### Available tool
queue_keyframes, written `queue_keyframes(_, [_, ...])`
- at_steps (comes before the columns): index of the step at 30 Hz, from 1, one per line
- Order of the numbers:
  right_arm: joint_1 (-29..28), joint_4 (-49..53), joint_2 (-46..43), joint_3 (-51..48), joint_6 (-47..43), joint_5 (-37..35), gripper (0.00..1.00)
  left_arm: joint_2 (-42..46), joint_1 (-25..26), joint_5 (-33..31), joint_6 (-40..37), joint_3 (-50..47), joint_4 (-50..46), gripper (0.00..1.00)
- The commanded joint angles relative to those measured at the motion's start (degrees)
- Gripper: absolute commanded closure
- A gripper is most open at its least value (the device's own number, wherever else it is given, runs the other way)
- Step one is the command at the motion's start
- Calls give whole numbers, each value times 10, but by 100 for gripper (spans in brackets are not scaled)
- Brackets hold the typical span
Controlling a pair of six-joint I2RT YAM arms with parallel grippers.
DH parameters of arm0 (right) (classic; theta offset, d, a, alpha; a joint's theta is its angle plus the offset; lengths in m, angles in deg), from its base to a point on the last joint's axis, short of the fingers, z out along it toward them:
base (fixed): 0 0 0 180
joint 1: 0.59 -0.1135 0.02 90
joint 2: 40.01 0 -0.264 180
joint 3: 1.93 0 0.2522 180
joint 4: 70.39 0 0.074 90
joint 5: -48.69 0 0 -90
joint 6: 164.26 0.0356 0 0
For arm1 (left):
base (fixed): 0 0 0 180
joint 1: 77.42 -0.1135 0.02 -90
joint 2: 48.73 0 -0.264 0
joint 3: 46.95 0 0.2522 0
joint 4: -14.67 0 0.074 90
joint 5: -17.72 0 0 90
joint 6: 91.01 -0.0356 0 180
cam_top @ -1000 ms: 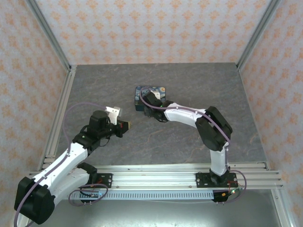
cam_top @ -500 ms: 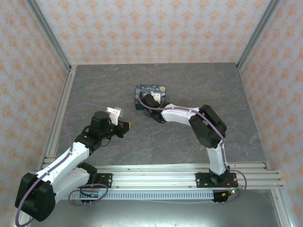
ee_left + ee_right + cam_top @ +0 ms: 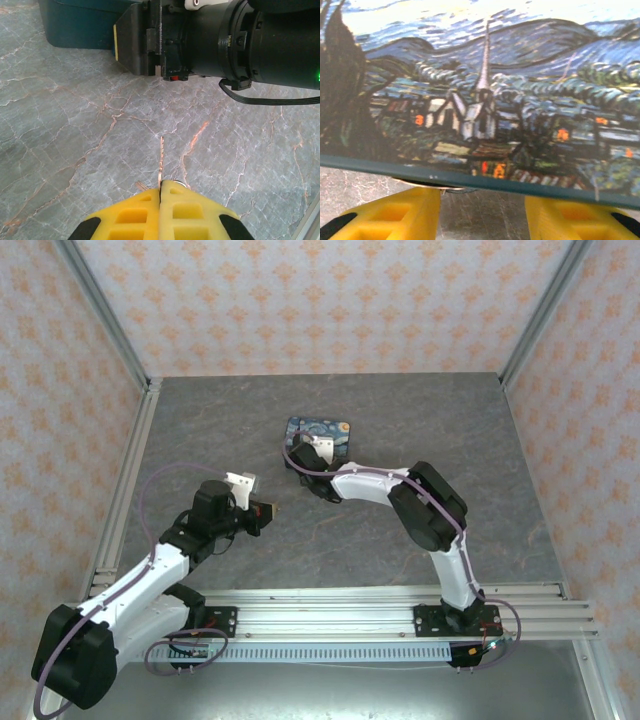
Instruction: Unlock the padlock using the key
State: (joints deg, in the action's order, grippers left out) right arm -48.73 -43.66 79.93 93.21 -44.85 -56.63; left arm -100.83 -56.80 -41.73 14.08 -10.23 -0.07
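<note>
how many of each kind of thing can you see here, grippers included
box: 1
key: 1, pinched in the left gripper
grippers: 2, the left gripper shut on the key, the right gripper open
total: 4

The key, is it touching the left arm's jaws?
Touching. The left wrist view shows the key clamped between the left arm's shut jaws, its thin blade poking out from the seam between the yellow fingers.
</note>
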Motion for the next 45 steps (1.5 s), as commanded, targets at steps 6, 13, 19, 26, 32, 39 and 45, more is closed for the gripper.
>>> queue_keyframes(6, [-13,42,24,35,9,-51,50,9,-1,-8,1,-10,23,100])
queue_keyframes(13, [-17,59,42,64,-1,-58,49,8,-1,-8,0,-10,23,100])
queue_keyframes(19, [-17,71,64,87,-1,-68,50,10,-1,-7,-1,-11,20,100])
queue_keyframes(26, [-16,82,80,104,5,-70,51,14,-1,-7,0,-13,19,100])
queue_keyframes(32, [-12,78,86,107,17,-71,60,20,-1,-8,1,-19,18,100])
queue_keyframes(39, [-9,70,74,96,0,-47,82,28,-1,-11,3,-26,16,100])
queue_keyframes(45, [-8,42,13,33,-18,-17,93,33,-1,1,18,-33,29,100])
